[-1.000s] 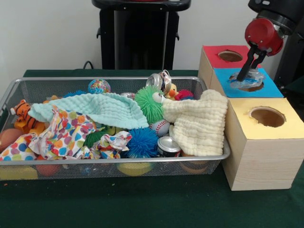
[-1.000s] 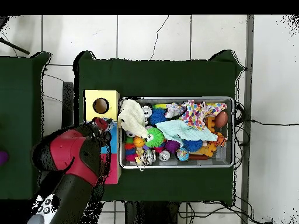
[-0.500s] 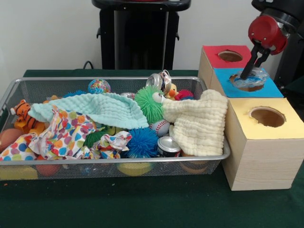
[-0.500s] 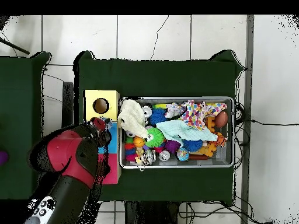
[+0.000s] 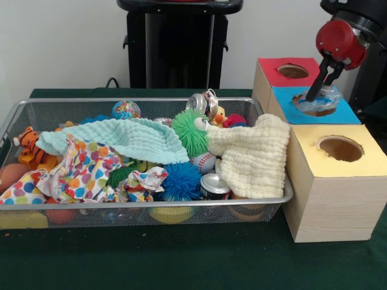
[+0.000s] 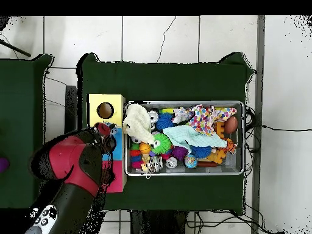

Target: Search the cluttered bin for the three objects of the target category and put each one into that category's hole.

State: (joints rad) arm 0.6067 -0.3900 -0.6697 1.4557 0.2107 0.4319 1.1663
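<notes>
Even, bright indoor light in both views, no harsh glare. Front view: soft shadow under the wire bin (image 5: 266, 208) on the green tabletop (image 5: 181, 260); white wall behind evenly lit. Slightly soft focus throughout. Overhead view: pale floor tiles (image 6: 158, 36) bright; tabletop dark, little detail.

We sit low and close at the counter (image 5: 181, 266) edge, facing the bin (image 5: 145, 205) and three boxes (image 5: 335, 181). From high overhead we look straight down, farther off, sharing the same bin (image 6: 244, 137), boxes (image 6: 105, 109) and counter (image 6: 164, 79).
</notes>
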